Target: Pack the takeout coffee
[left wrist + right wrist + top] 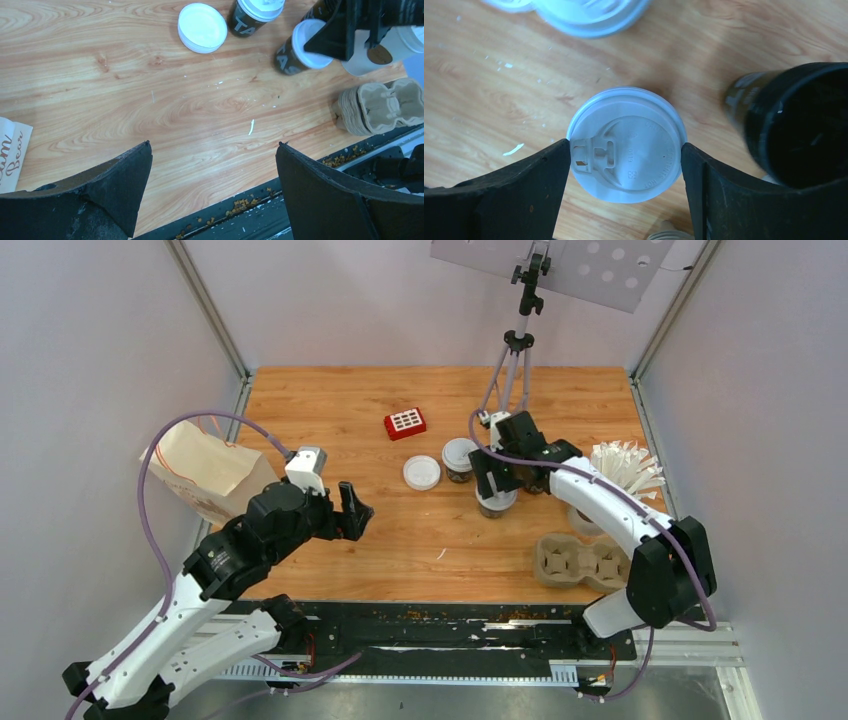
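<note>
a paper bag [205,472] lies against the left wall. just right of it the left gripper [215,150] hangs over bare wood, jaws spread wide, holding and touching nothing. its fingers [110,185] are well back from the table's near edge, where a black rail [250,220] runs. open table [150,100] stretches from there to the cups.

a loose lid [421,472] lies flat mid-table, with a red box [405,423] behind it. beside the lid stands a lidded back cup [459,458], apart from both arms.

just right and nearer, the front cup [626,150] is tilted, with its lid on. the right gripper [497,486] straddles it from above, one finger [524,200] at each side, both touching the lid's rim. the cup's base is tipped up off the wood.

close on its right stands an open cup [804,125]. the tray [582,562] sits at the near right edge, the straw cup [625,472] behind it, by the right wall.
</note>
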Available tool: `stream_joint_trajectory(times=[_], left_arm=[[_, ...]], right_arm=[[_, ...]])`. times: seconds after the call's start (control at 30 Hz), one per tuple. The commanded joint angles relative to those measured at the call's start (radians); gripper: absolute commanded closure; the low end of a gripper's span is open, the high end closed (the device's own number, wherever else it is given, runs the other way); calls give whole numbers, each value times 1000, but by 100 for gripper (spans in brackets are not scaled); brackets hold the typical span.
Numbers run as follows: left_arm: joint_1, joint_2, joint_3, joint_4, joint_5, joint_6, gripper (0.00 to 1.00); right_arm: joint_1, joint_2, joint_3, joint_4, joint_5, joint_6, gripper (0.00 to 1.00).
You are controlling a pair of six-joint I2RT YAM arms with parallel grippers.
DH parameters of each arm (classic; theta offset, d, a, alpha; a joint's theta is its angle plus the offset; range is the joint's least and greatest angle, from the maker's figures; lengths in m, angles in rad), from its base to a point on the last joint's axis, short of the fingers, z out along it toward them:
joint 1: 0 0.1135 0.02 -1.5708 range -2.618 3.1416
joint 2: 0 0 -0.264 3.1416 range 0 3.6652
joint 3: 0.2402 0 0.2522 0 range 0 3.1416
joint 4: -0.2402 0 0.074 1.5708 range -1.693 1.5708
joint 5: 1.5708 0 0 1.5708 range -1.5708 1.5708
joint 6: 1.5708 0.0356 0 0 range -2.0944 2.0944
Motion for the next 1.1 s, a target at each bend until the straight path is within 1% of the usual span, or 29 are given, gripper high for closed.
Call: stream_joint_trajectory(times=[0.0,0.13,0.3,0.53,0.73,0.9,1.0,1.07], left_arm=[[2,20,34,-24,-39,15,0],[2,40,53,-59,-68,26,0],[1,46,65,-80,-86,30,0],[2,62,85,-118,-110,31,0],[2,100,142,-182,-156,45,0],[2,127,199,-205,-183,62,0],[2,148,246,-221,-206,73,0],[2,162,294,-246,-225,100,0]], right_arm=[[-91,32,68,46,-65,-26,21],[-141,69,104,58,-115,-24,21],[-164,105,117,61,-117,-27,20],[-170,100,136,44,-111,-29,10],[-171,62,181,-3,-122,-19,3],[-162,6,222,-53,-125,3,0],[-130,-46,239,-92,-112,32,0],[-86,-93,236,-115,-90,50,0]])
